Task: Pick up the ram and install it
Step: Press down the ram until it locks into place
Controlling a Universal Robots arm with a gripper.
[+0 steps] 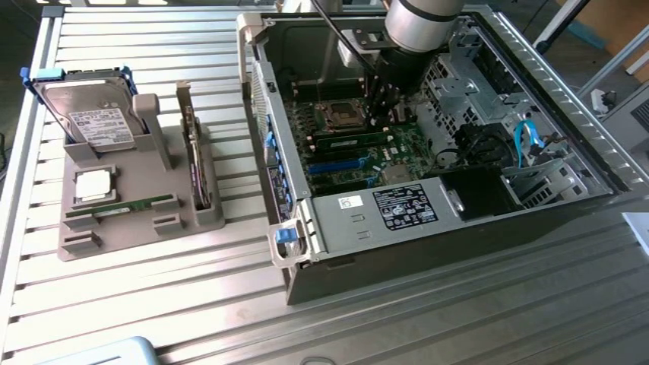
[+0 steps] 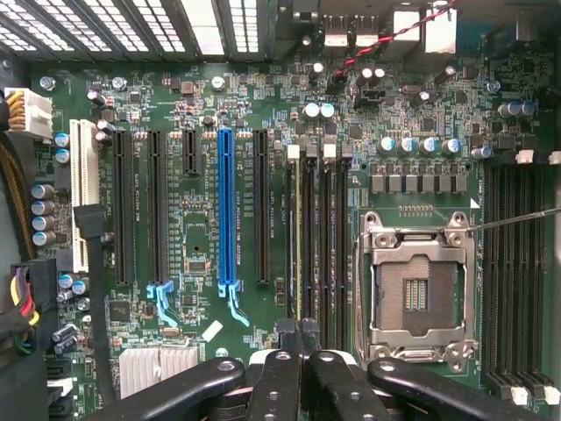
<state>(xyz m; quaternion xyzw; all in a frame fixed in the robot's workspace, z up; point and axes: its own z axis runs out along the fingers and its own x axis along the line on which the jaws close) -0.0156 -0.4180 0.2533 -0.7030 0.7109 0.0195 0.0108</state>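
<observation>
Gripper (image 2: 299,331) pinched fully closed, its tips right over one end of the ram (image 1: 350,141). The ram stands in a motherboard slot, at 6 o'clock from the empty CPU socket (image 1: 340,114) in the exterior view, inside the open computer case (image 1: 406,255).

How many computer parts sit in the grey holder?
4: a hard drive standing at its far end, a tall card upright along the exterior view's right side, a silver processor chip lying flat, a ram stick before it. The card could hide more.
</observation>
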